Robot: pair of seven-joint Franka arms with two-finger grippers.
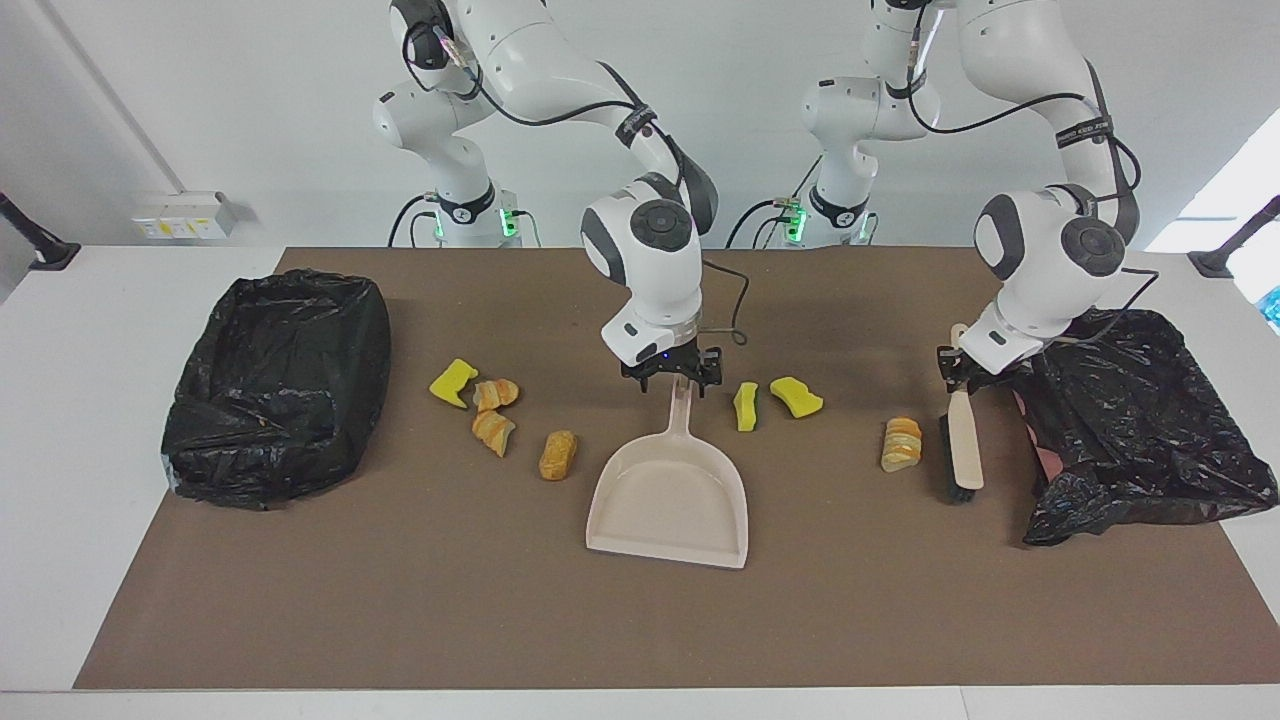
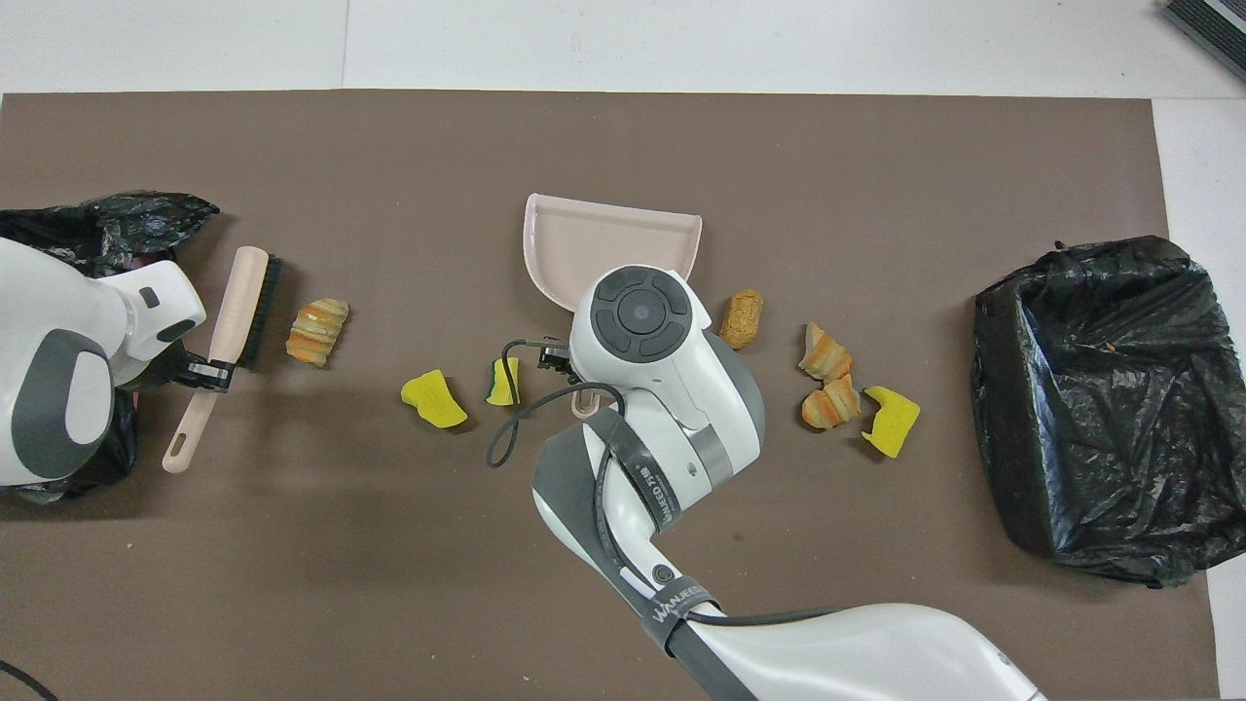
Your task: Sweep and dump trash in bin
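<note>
While the bin (image 1: 275, 385) sits at nine o'clock in the facing view, three trash pieces (image 1: 492, 412) and a fourth (image 1: 558, 455) lie beside it. At centre, the right gripper (image 1: 671, 372) is about to clasp the dustpan (image 1: 672, 497) handle. Three more pieces (image 1: 795, 396) precede the left gripper (image 1: 958, 372), which clamps the brush (image 1: 964, 450) at three o'clock.

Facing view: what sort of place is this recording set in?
Probably a robot lab: two bench-mounted arms, a brown mat covering a white table, staged trash, a dustpan, and black-lined bins at each end.
</note>
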